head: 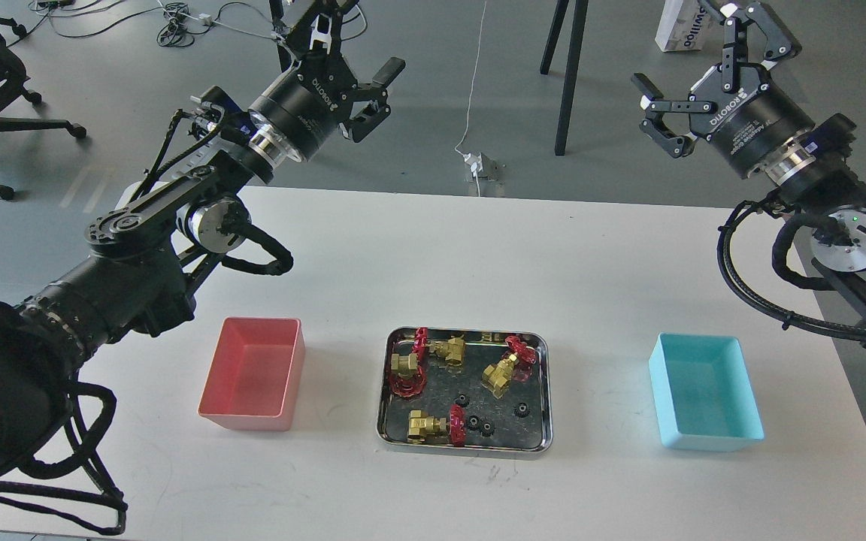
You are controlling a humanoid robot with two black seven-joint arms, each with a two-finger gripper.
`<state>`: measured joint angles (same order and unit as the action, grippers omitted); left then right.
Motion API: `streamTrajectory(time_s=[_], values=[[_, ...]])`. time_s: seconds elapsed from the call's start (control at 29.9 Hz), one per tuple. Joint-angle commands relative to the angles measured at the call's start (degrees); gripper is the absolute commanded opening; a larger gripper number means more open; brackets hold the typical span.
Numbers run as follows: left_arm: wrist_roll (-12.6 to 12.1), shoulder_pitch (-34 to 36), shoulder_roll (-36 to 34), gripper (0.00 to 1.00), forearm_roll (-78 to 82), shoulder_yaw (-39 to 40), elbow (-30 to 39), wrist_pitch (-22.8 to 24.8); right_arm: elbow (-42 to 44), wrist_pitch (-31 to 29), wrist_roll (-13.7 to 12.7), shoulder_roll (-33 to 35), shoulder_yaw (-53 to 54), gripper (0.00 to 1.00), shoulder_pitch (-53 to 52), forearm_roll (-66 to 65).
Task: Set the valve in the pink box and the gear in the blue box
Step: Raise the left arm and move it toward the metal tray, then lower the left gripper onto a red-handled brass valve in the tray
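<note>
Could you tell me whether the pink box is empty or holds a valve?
Empty: the pink box shows only its bare floor.

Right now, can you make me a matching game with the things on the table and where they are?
Things:
1. pink box
2. blue box
3. steel tray
4. left gripper

Places or states:
A. holds the valves and gears
B. empty, on the right side of the table
C. raised above the table's far edge, open
D. empty, on the left side of the table

Pairs: 1-D, 2-B, 3-A, 4-C
</note>
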<state>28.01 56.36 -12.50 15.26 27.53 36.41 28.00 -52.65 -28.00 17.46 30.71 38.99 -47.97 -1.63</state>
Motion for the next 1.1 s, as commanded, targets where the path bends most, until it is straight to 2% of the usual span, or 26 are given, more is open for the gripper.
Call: streamTrajectory(time_s=[0.0,0.13,0.37,0.43,0.57,0.63,0.73,0.84,0.97,1.07], values=[[-0.01,-0.2,-0.68,1.0,-1.28,1.73,-0.02,0.0,3.86,0.0,-0.06,-2.05,4.76,0.99,0.42,-0.13],[-0.01,-0.11,-0.86,1.0,-3.39,3.41,-0.02,0.0,7.56,0.0,-0.15,-3.99,7.93,0.99,0.07,-0.13],[-0.01,-4.06,0.72,1.0,-5.94,5.69,0.15,0.0,7.3,15.42,-1.82,-3.47,8.47,0.99,-5.2,-0.13],[-0.01,-4.41,1.51,1.0,-6.03,8.32,2.95,0.0,7.21,17.62,-1.9,-3.29,8.73,0.99,-5.91,-0.04],[-0.01,-4.68,0.38,1.0,-5.24,11.68,12.78,0.0,7.04,18.6,-1.9,-3.2,8.82,0.99,-5.99,0.4],[-0.01,-3.19,-3.99,1.0,-3.14,10.36,18.58,0.0,7.12,18.6,-2.08,-3.03,8.29,0.99,-6.08,0.31],[-0.01,5.4,-14.8,1.0,1.17,-3.65,25.8,0.0,7.12,18.51,-3.13,-1.89,8.38,0.99,-6.17,0.31],[-0.01,18.83,-20.7,1.0,4.06,-22.36,30.89,0.0,7.56,18.51,-4.36,-0.4,8.47,0.99,-6.17,0.31],[-0.01,33.0,-23.01,1.0,15.3,-40.32,37.93,-0.83,8.0,18.51,-7.17,-0.3,8.55,0.99,-6.26,0.31],[-0.01,40.82,-21.17,0.99,24.44,-52.88,42.94,-6.44,7.92,18.51,-7.97,-0.48,8.56,0.99,-6.08,0.31]])
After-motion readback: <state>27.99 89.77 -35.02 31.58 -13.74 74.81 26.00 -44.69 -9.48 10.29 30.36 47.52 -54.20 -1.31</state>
